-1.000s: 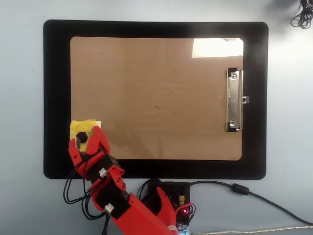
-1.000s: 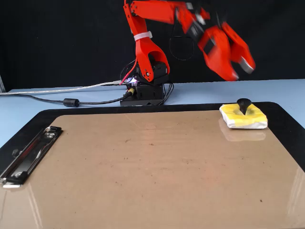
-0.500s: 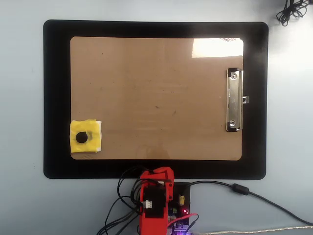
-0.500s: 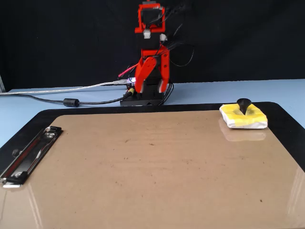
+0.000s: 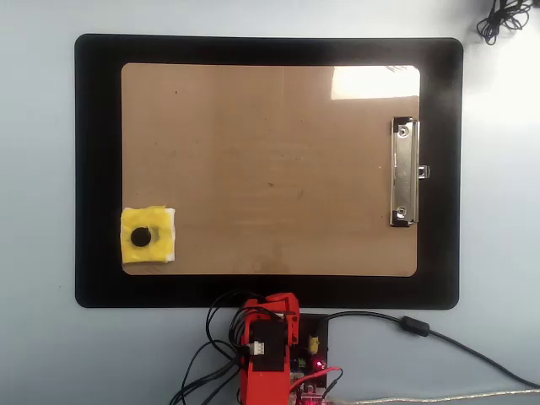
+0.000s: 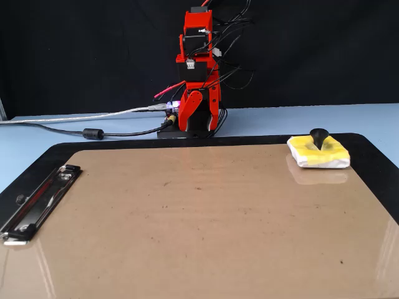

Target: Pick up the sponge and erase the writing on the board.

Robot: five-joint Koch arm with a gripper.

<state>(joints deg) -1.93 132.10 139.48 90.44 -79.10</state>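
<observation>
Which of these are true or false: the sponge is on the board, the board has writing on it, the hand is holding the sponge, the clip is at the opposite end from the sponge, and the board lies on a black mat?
1. The sponge sits on a corner of the board. True.
2. The board has clear writing on it. False: no letters show in either view, only faint specks.
3. The hand is holding the sponge. False: the arm is folded up at its base, away from the sponge, which lies alone.
4. The clip is at the end opposite the sponge. True.
5. The board lies on a black mat. True.
</observation>
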